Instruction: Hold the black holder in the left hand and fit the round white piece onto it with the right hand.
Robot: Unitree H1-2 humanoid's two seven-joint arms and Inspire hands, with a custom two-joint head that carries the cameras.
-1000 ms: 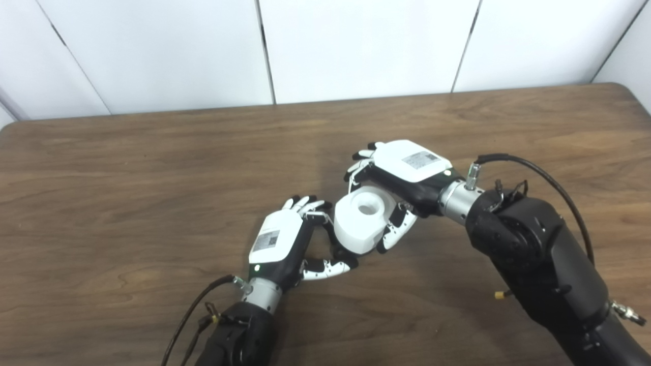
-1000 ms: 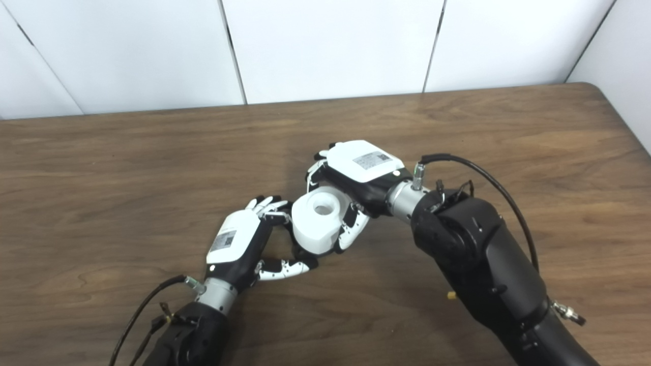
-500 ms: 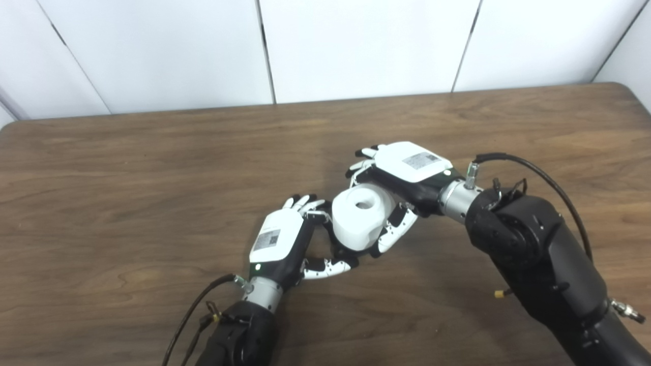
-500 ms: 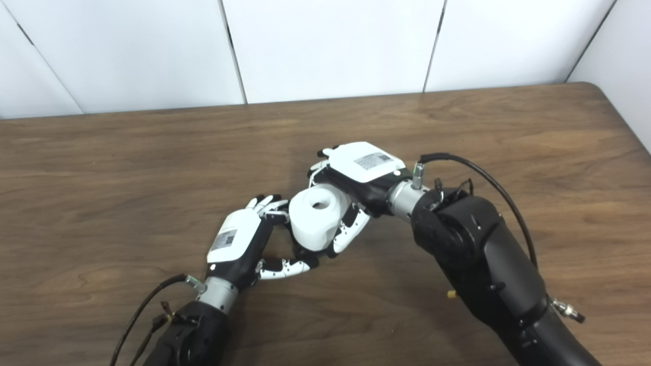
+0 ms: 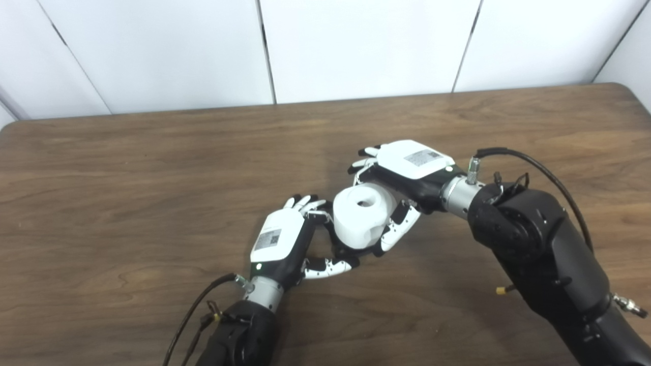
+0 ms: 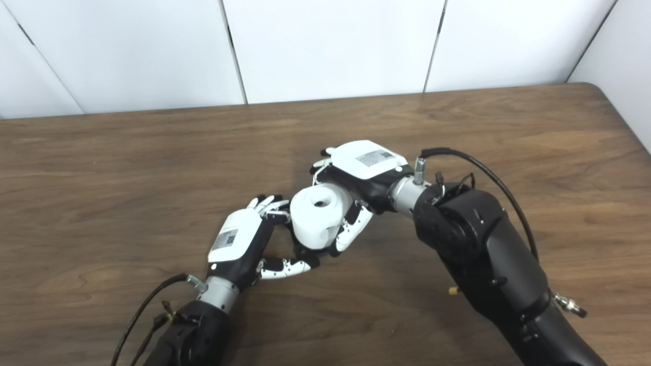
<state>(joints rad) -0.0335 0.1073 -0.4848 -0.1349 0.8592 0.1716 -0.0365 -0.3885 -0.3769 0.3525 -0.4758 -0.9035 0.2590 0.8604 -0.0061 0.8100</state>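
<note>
Round white plastic piece (image 5: 362, 215), a squat cylinder with a hole in its upper face, sits in the right hand (image 5: 402, 175), fingers (image 5: 397, 231) wrapped around its sides so the hole stays clear for fitting. Just beside the white piece, low over the brown wooden tabletop (image 5: 127, 168), the left hand (image 5: 285, 244) curls its fingers around what appears to be the black holder (image 5: 338, 245), mostly hidden beneath the piece, apparently bracing it. Whether the two parts have seated cannot be told.
</note>
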